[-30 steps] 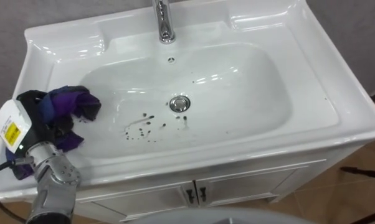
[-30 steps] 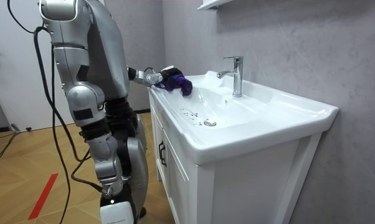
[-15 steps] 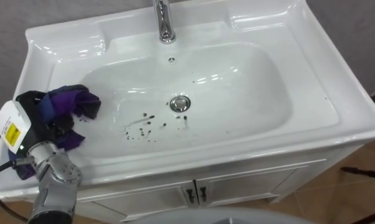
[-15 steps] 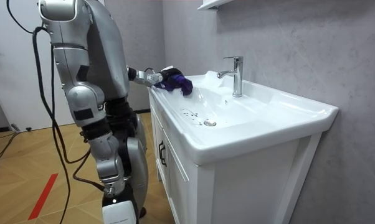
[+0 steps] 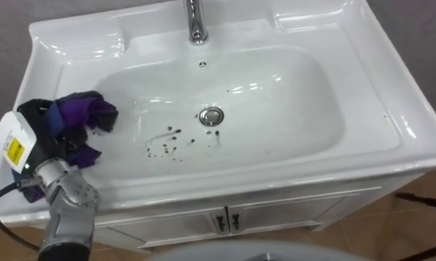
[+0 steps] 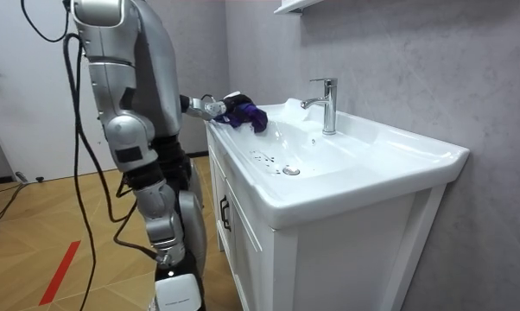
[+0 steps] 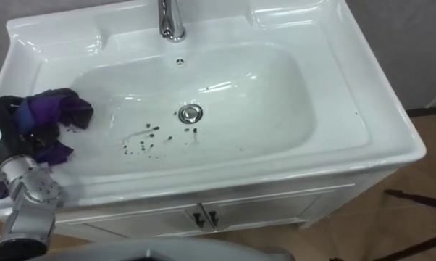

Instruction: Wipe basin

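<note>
Purple and bunched, the cloth (image 5: 84,116) is lying on the left slope of the white basin (image 5: 298,109), the robot's left hand (image 5: 38,123) clamping its fingers around it at the rim. Dark specks (image 5: 166,145) are sitting on the basin floor just left of the drain (image 5: 211,116), apart from the cloth, with the faucet (image 5: 196,22) standing behind

Your robot had a glossy silver-grey shell, black joints, a ribbed metal forearm, a dark left hand (image 5: 35,119) with a white, yellow-labelled tag, and black cables hanging off it.
</note>
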Motion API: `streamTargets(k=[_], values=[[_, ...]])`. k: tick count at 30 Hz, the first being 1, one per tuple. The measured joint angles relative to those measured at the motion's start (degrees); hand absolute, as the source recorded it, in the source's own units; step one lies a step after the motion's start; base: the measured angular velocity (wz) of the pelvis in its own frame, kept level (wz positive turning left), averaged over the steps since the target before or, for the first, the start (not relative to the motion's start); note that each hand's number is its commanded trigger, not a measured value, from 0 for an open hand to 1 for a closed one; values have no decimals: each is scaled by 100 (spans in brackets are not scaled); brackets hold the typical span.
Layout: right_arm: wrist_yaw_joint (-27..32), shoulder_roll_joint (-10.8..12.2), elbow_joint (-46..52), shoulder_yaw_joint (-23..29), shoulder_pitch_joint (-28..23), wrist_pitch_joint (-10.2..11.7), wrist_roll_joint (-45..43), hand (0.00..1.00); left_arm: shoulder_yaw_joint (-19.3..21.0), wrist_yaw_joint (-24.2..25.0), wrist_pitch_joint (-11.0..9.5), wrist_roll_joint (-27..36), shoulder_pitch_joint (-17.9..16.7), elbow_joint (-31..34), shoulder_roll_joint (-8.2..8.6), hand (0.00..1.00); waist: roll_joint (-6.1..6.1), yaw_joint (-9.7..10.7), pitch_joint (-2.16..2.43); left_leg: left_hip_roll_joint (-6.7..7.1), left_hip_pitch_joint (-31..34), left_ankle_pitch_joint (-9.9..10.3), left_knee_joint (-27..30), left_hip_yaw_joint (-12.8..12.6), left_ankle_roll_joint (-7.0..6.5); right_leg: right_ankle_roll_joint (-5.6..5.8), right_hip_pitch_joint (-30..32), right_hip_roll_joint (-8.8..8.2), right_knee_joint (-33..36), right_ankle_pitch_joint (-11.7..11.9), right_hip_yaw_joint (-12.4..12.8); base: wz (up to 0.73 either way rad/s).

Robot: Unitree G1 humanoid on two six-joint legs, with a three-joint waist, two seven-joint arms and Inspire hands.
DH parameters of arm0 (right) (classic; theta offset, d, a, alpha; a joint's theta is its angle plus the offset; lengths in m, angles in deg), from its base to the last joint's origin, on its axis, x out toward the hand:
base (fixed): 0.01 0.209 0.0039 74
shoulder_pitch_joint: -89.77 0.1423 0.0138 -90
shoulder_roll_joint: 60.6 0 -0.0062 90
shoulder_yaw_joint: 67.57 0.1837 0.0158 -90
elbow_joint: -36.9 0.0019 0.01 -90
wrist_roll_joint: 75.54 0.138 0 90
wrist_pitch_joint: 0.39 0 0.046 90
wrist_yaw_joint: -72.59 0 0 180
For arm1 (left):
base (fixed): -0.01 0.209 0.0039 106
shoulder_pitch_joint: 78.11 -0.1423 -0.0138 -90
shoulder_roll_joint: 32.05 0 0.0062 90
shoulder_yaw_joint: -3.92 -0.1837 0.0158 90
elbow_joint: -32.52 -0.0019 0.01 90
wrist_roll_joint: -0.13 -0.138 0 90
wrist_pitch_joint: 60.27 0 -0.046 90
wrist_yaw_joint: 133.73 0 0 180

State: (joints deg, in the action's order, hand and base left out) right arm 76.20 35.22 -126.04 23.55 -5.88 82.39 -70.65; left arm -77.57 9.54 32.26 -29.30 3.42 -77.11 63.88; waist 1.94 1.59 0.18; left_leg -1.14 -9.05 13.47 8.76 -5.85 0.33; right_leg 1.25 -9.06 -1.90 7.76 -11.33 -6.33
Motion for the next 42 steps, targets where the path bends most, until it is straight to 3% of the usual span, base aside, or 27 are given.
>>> streamTargets(k=[6, 10, 14, 16, 19, 31, 42], values=[[-22, 21, -12, -223, 1, 279, 206, 0, -206, 259, 26, 6, -140, 651, 34, 100, -22, 4, -12, 4, 64, -1, 3, 201, 0, -1, -16, -2, -10, 4, -169, 17], [-162, 80, -15, -225, -2, 423, 443, 0, -584, 461, -2, 2, -143, 1160, 75, 100, -112, 17, -70, 4, 70, -1, 2, 270, 1, -1, -39, 1, -16, 4, -169, 4], [-203, 88, -37, -210, 2, 555, 504, 0, -748, 570, -13, -66, -142, 1623, 74, 100, -100, 110, -70, 7, 77, -1, 1, 258, 0, -3, -9, -1, -15, 7, -155, -5], [-195, 65, -68, -206, -10, 643, 504, 0, -748, 567, -114, -91, -130, 1847, 67, 100, -35, 142, -55, 6, 57, -1, 1, 220, 0, -4, -5, 0, -16, 7, -118, -15], [-179, 23, -80, -209, -18, 719, 497, 0, -759, 567, -257, -192, -111, 1854, 67, 100, 38, 164, -28, 1, 32, -1, 0, 195, 0, -4, -16, 4, -17, 7, -90, -7], [-174, 49, -140, -210, -11, 821, 520, 0, -879, 565, -344, -291, -118, 1854, 66, 100, 5, 163, -55, -2, 26, -1, -11, 196, 0, -4, -3, 8, -18, 7, -77, 0], [-199, 57, -135, -198, -21, 748, 604, 0, -911, 629, -317, -1284, -284, 1802, 60, 100, -21, 155, -38, -4, 34, -1, -10, 129, 1, -4, -9, 8, -13, 7, -32, -1]])
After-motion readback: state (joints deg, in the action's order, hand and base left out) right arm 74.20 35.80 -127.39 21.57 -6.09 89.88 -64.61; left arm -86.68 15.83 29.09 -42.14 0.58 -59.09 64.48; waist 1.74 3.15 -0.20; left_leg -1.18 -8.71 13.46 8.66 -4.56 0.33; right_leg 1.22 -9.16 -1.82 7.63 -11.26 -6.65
